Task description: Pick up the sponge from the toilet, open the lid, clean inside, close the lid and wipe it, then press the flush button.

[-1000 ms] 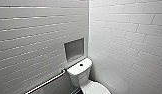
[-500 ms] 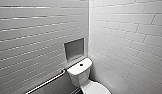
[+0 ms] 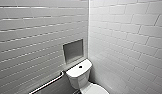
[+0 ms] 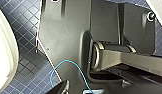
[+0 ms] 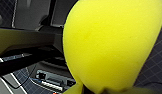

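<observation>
The white toilet (image 3: 79, 72) stands in the corner of the tiled walls, low in the head view. Its flat tank top carries a dark flush button (image 3: 80, 66). In front of the tank, part of the white lid (image 3: 95, 89) lies down over the bowl. The bright yellow sponge (image 5: 109, 45) looms large in the right wrist view, pinched at its lower end where my right gripper (image 5: 92, 89) is shut on it. In the left wrist view a white curved edge of the toilet (image 4: 3, 50) shows beside the dark blue tiled floor (image 4: 24, 72).
A metal grab bar (image 3: 48, 83) runs along the left wall beside the tank. A square recessed niche (image 3: 73, 51) sits in that wall above it. White tiled walls close in on both sides. A thin blue cable (image 4: 72, 65) loops over my own dark body.
</observation>
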You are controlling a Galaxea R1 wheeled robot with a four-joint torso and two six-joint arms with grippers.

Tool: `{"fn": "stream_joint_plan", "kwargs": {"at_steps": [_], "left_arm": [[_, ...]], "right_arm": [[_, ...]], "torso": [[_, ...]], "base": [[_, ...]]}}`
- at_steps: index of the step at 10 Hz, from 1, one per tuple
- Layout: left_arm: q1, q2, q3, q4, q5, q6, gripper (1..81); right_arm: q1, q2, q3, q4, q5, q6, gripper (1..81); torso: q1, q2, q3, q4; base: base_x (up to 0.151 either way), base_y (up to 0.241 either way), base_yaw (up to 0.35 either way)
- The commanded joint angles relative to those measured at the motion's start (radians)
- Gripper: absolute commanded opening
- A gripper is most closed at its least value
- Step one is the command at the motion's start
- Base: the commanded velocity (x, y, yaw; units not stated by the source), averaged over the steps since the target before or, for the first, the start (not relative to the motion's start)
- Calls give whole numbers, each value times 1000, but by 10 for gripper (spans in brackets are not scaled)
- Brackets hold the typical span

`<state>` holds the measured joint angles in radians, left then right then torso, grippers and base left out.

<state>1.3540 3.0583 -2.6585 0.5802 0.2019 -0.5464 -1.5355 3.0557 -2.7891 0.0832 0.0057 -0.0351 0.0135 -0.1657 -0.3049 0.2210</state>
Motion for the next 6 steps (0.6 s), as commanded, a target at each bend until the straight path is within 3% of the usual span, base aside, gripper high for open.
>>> {"fn": "stream_joint_plan", "kwargs": {"at_steps": [1,6], "left_arm": [[-46,-2,5,-3,56,3,811],[-45,-4,5,-5,48,3,811]], "right_arm": [[24,1,-1,-6,-69,0,10],[24,-1,-1,-6,-69,3,10]], "torso": [[0,0,0,0],[0,0,0,0]], "base": [[89,0,0],[90,0,0]]}}
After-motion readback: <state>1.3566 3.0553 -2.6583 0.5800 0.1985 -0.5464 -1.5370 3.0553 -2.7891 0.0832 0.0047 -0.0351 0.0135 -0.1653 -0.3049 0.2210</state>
